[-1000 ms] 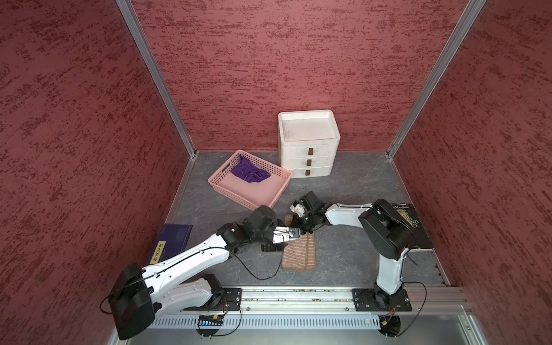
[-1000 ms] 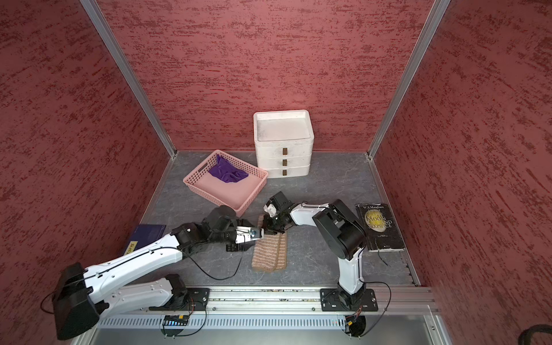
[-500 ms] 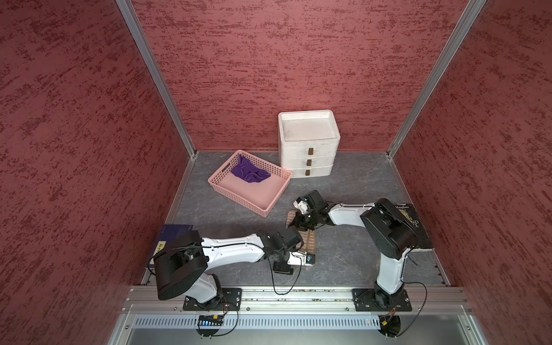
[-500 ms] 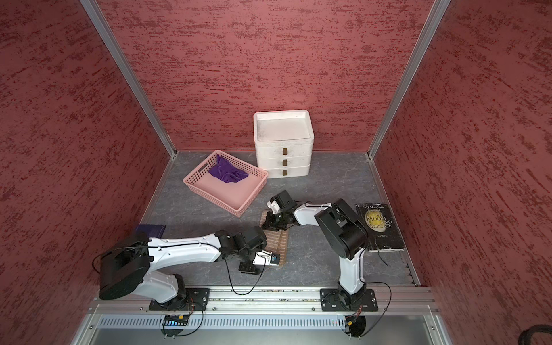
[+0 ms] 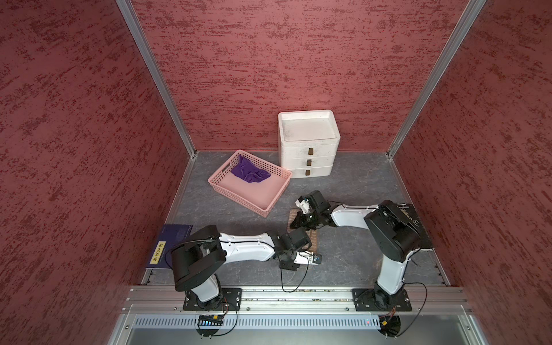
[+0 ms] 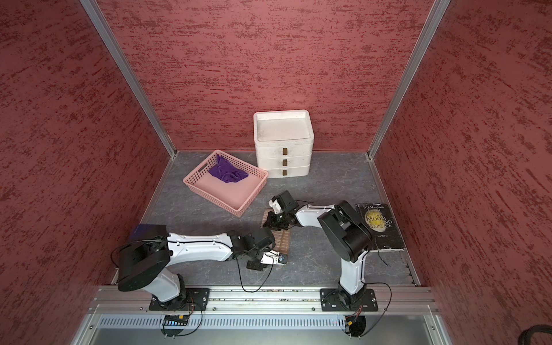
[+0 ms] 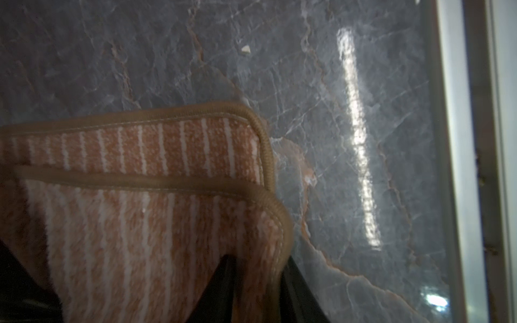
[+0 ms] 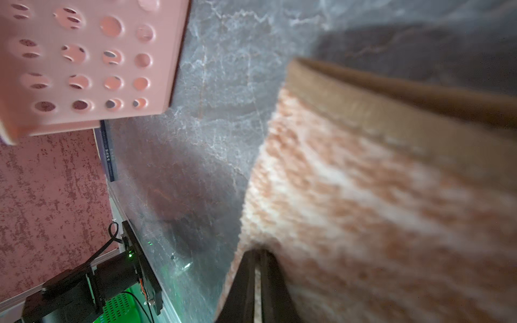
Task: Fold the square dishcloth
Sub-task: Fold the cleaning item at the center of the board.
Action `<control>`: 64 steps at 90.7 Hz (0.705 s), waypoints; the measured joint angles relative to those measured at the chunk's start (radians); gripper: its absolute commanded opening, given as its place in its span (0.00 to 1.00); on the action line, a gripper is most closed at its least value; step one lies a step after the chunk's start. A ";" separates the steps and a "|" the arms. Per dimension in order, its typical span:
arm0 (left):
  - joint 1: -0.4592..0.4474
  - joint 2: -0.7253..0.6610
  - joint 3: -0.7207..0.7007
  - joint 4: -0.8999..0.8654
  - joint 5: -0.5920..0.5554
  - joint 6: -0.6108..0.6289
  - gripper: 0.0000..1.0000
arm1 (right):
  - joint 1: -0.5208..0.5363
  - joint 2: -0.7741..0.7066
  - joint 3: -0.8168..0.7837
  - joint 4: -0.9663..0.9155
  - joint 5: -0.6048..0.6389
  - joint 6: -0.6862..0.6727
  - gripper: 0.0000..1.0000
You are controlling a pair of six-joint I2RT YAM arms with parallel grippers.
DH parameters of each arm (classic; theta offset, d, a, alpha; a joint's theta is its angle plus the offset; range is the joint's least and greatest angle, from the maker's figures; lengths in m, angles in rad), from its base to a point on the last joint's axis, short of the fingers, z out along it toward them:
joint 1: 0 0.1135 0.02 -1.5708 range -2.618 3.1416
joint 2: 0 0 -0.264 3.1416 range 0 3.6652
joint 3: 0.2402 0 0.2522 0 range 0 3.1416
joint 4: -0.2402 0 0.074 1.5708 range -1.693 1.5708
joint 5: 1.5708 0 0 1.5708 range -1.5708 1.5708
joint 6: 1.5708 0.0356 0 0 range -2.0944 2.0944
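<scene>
Left gripper [image 7: 258, 260], fingers still apart on either side of a bound corner of the dishcloth [image 7: 140, 223], is closing on the upper of two stacked layers. The lower layer's tan-edged corner shows just beyond it in the left wrist view. In both top views this gripper [image 5: 313, 260] sits at the near end of the cloth, low over the grey marbled table [image 5: 352, 257].

Right gripper [image 8: 257, 258], its fingers almost together with a thin sliver of fabric between them, grips the cloth's far end, seen in a top view [image 5: 295, 223].

One dishcloth [image 6: 285, 239], orange and white striped, lies mid-table as a narrow folded strip. Its long axis runs near to far between the two grippers, with the far end leaning slightly left.

Around it are:
- one pink basket [image 5: 236, 198], far and left of the cloth, holding one crumpled purple cloth [image 5: 249, 173];
- one white drawer unit [image 5: 307, 143] of three drawers, against the far wall just right of the basket;
- two books: a blue book [image 5: 167, 248] at the near left edge and a black book [image 6: 379, 227] at the right, behind the right arm.
</scene>
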 measured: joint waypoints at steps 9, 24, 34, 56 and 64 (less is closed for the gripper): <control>0.000 -0.016 -0.006 -0.024 -0.014 0.010 0.11 | 0.001 -0.101 -0.017 -0.037 0.004 -0.007 0.13; 0.001 -0.091 -0.002 -0.139 0.004 0.010 0.06 | 0.024 -0.253 -0.078 -0.031 0.013 -0.007 0.13; 0.002 -0.148 0.026 -0.229 0.031 0.003 0.05 | 0.060 -0.265 -0.170 -0.013 0.021 0.002 0.13; 0.001 -0.245 0.117 -0.409 0.107 -0.005 0.23 | 0.194 -0.246 -0.307 0.004 0.031 0.027 0.12; -0.009 -0.249 0.094 -0.415 0.118 -0.014 0.33 | 0.217 -0.246 -0.306 0.008 0.037 0.029 0.11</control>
